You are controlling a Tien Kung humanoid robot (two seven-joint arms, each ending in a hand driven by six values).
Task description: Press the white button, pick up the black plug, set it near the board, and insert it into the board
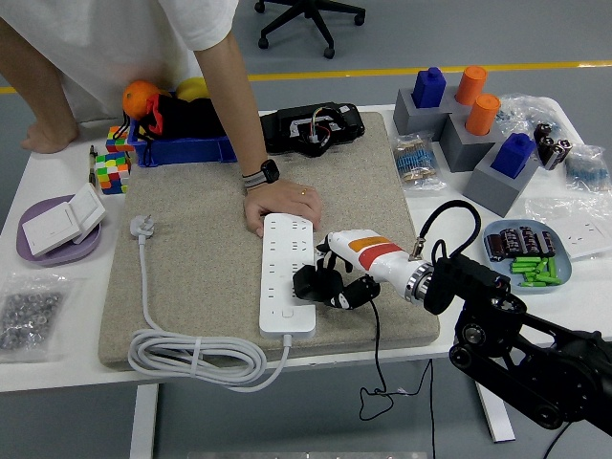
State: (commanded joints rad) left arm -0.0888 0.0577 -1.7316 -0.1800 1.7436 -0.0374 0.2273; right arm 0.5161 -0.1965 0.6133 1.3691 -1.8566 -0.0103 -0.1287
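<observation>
A white power strip (287,272) lies lengthwise on the beige mat (201,258), its white button (287,312) near the front end. My right hand (334,284) reaches in from the right, its black fingers shut on the black plug (308,283), which sits at the strip's right edge over the lower sockets. The plug's thin black cable (377,354) hangs off the table's front. A person's hand (280,203) presses on the strip's far end and holds it down. My left hand is out of sight.
The strip's white cord (196,356) coils at the mat's front left, its plug (141,227) further back. A purple plate (57,239) with switches is left; a blue tray (531,251) of batteries and grey blocks (464,129) are right.
</observation>
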